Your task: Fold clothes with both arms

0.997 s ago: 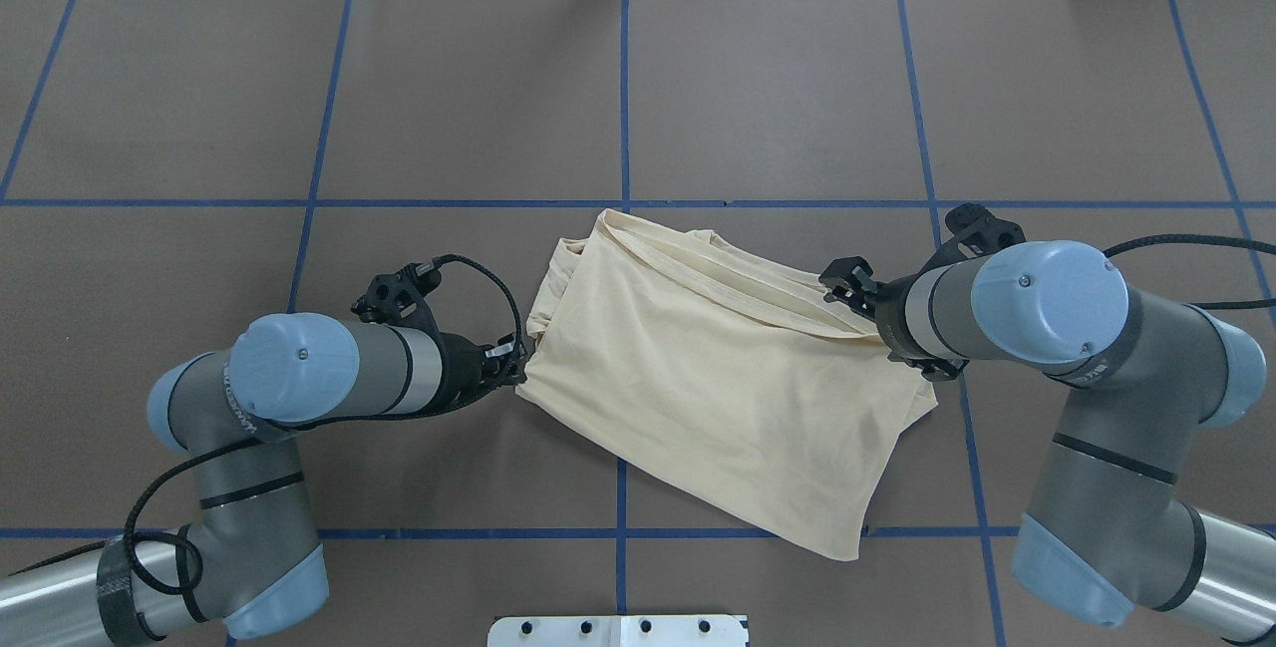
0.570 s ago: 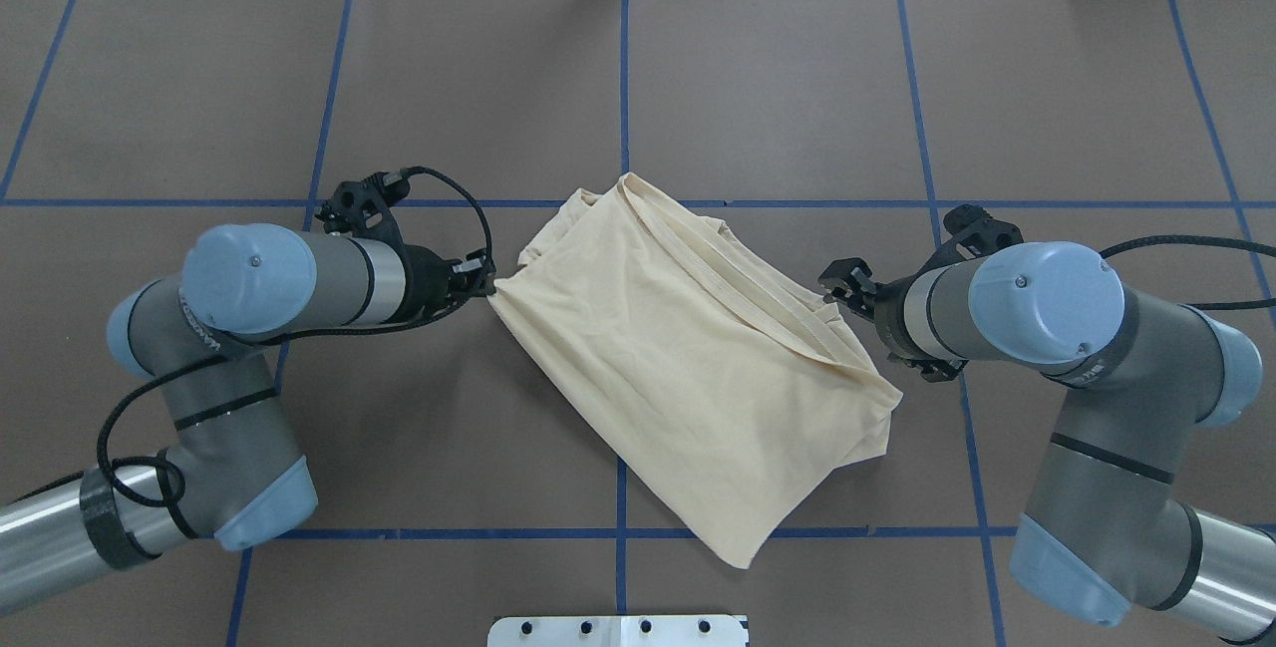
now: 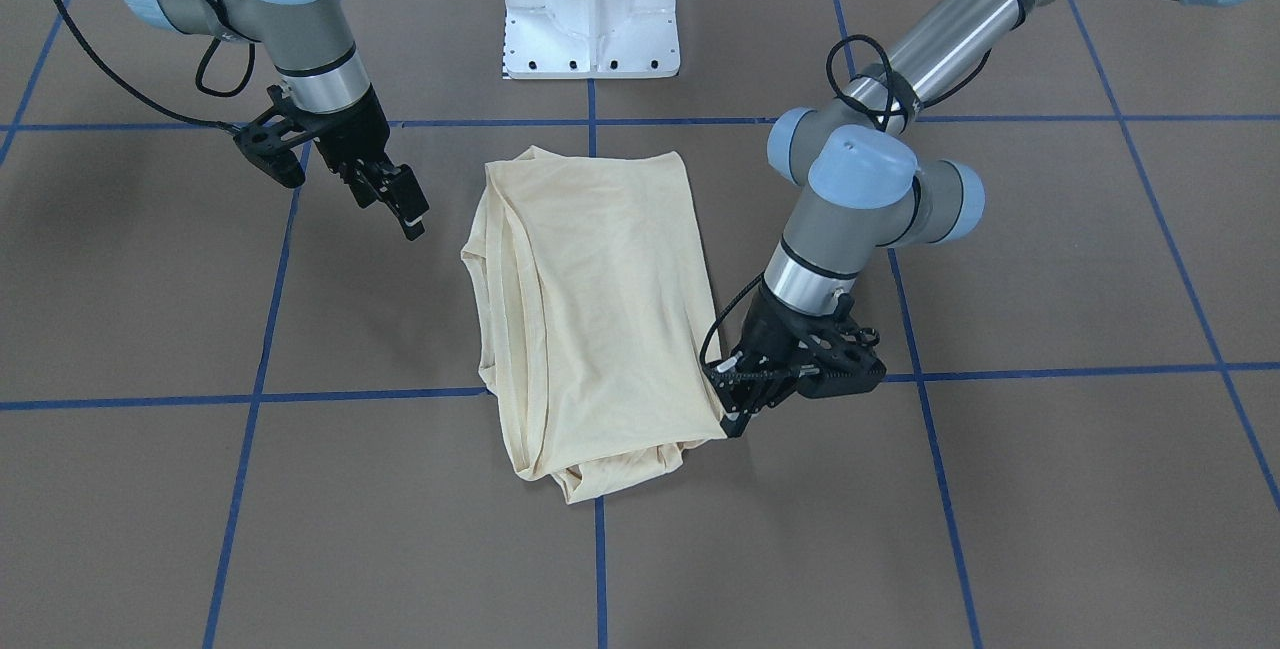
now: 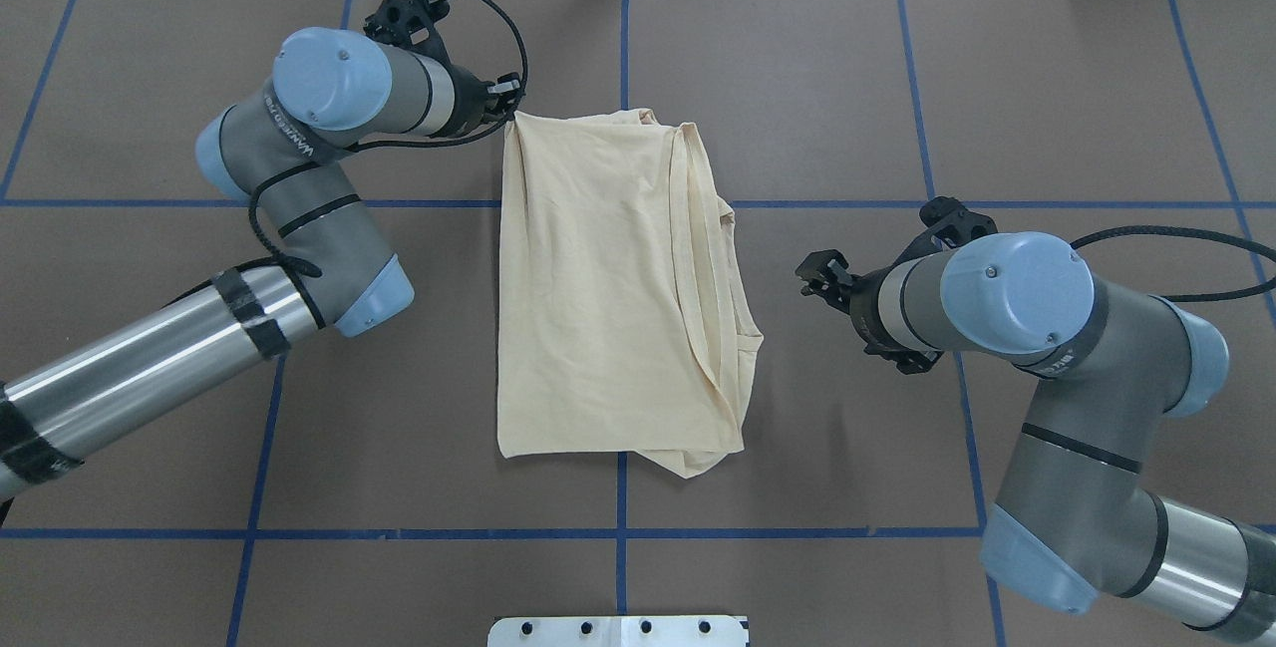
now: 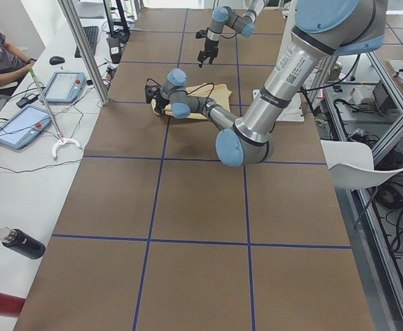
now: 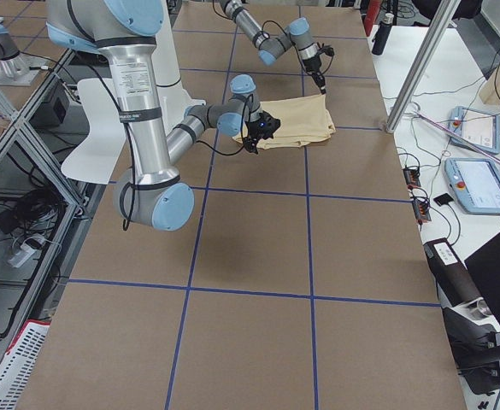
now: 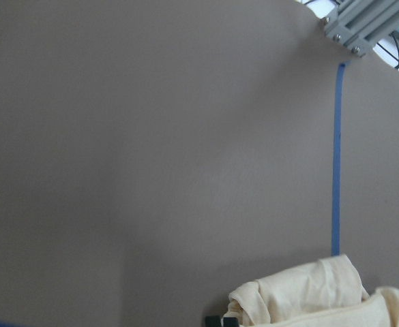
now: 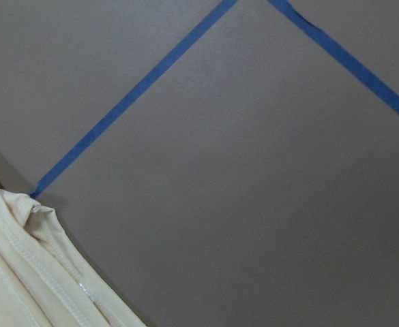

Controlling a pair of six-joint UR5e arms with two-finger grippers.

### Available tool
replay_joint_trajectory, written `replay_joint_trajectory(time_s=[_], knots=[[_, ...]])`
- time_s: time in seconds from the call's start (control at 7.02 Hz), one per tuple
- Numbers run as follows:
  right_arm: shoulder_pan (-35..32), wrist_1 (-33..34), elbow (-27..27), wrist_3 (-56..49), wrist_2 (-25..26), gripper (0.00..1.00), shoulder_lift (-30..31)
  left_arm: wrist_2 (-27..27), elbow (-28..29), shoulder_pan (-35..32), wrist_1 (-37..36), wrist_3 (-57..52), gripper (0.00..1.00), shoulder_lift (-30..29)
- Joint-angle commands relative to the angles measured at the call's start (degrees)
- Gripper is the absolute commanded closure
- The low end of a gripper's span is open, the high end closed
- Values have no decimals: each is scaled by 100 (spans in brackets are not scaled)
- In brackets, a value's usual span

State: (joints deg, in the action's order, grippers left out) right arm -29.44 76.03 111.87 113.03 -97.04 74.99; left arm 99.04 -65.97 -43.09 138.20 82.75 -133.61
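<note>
The pale cream shirt (image 4: 598,298) lies folded into a long rectangle in the middle of the table, plain side up, print and label hidden. It also shows in the front view (image 3: 590,299). My left gripper (image 4: 510,112) is shut on the shirt's far left corner, a little above the table; the front view shows the left gripper (image 3: 733,421) there too. The left wrist view shows a bunched shirt edge (image 7: 308,296). My right gripper (image 4: 812,278) is open and empty, a little to the right of the shirt and not touching it. The right wrist view shows only a shirt edge (image 8: 22,272).
The white pedestal base (image 3: 590,19) stands at the robot's side of the table. Blue tape lines (image 4: 623,59) cross the brown table cover. A side bench with tablets (image 5: 22,124) and a bottle (image 5: 18,243) runs along the far edge.
My left arm has swung the held corner away toward the far side, turning the shirt until it lies straight. My right gripper was open beside the shirt's edge and now stands clear of it.
</note>
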Motion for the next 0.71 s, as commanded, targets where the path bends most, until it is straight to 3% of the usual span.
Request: replay_joint_trajectory(time_s=[0.0, 0.14, 0.43, 0.57], knots=[[26, 9, -375, 53, 27, 0, -492, -8, 682, -112, 489, -136, 53, -323], [35, 9, -525, 79, 27, 0, -764, 27, 630, -147, 489, -162, 49, -349], [297, -70, -990, 690, 149, 0, -1213, 718, 165, -383, 410, -162, 49, -140], [577, -70, -1036, 1077, 411, 0, -1319, 730, 120, -376, 410, -154, 49, -95]])
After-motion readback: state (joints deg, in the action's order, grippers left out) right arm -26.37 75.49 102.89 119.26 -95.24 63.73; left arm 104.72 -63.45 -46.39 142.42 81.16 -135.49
